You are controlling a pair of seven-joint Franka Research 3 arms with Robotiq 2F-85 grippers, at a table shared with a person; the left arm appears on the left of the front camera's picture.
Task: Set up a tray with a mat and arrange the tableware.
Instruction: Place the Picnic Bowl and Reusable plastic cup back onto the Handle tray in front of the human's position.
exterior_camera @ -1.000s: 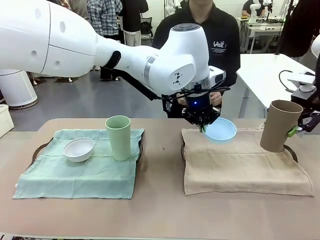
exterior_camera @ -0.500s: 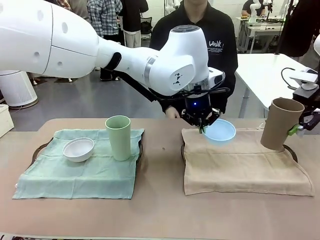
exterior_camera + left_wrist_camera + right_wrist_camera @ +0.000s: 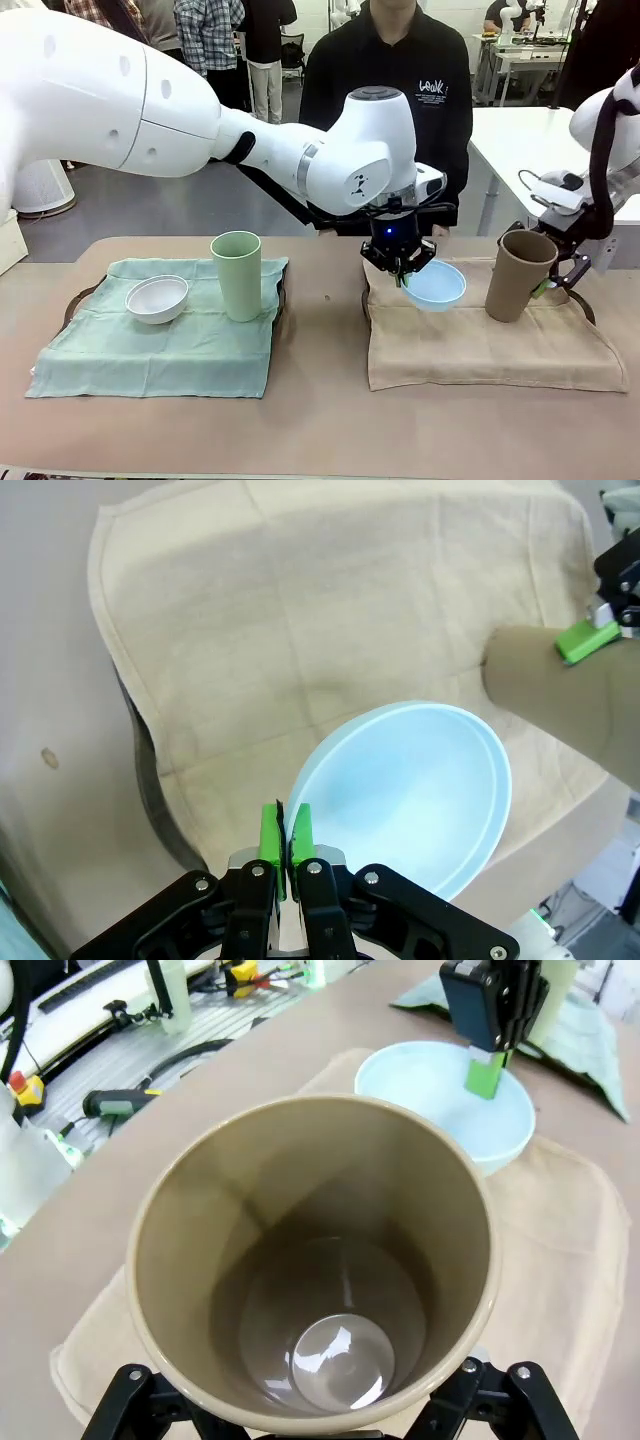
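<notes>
A: What is the left gripper (image 3: 405, 277) doing?

B: It is pinching the near rim of the light blue bowl (image 3: 434, 285), its green pads (image 3: 271, 832) pressed together on the thin wall. The bowl is tilting out beyond the fingertips, over the tan mat (image 3: 480, 335).

A: And the right gripper (image 3: 553, 281)?

B: It is gripping the tan-brown cup (image 3: 518, 274), with its fingers spread wide around the cup's body. In the right wrist view the cup's open mouth (image 3: 312, 1260) is sitting directly between the fingers, and the blue bowl (image 3: 450, 1100) is lying beyond it, with the left gripper's pads (image 3: 485, 1072) on its rim.

A: Is the cup touching the mat?

B: Its base is looking close to the cloth, leaning slightly, but I cannot tell whether it is resting.

A: The other pieces?

B: The white bowl (image 3: 157, 298) and the pale green cup (image 3: 238, 274) are sitting on the green mat (image 3: 150, 345), well apart from both grippers. A person (image 3: 400, 70) is standing at the far side.
</notes>
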